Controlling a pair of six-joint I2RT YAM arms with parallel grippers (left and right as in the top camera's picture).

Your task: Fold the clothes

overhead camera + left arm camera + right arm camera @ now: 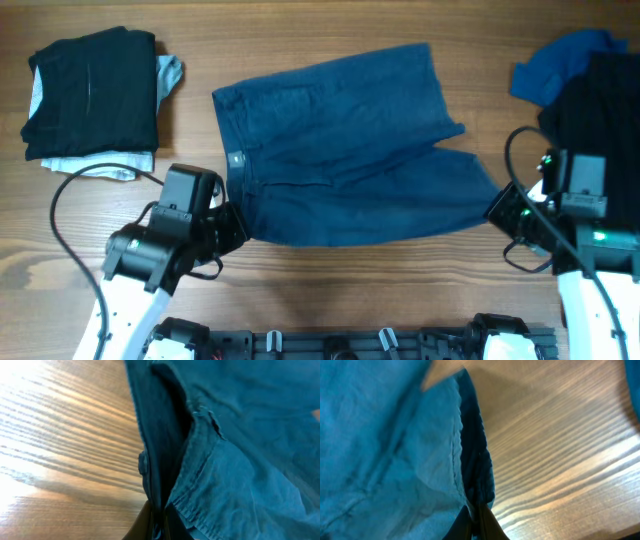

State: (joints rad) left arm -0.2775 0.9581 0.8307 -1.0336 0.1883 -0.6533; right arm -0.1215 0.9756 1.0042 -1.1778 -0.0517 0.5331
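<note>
Dark blue denim shorts [350,140] lie spread across the middle of the table, waistband to the left, legs to the right. My left gripper [236,222] is shut on the shorts at the lower waistband corner; the left wrist view shows its fingers [159,522] pinching the folded denim [225,450]. My right gripper [498,208] is shut on the lower leg hem; the right wrist view shows its fingers [476,522] pinching the cloth edge [395,445].
A folded stack of black and pale grey-white clothes [95,95] sits at the far left. A pile of black [600,100] and brighter blue [560,62] garments lies at the far right, beside the right arm.
</note>
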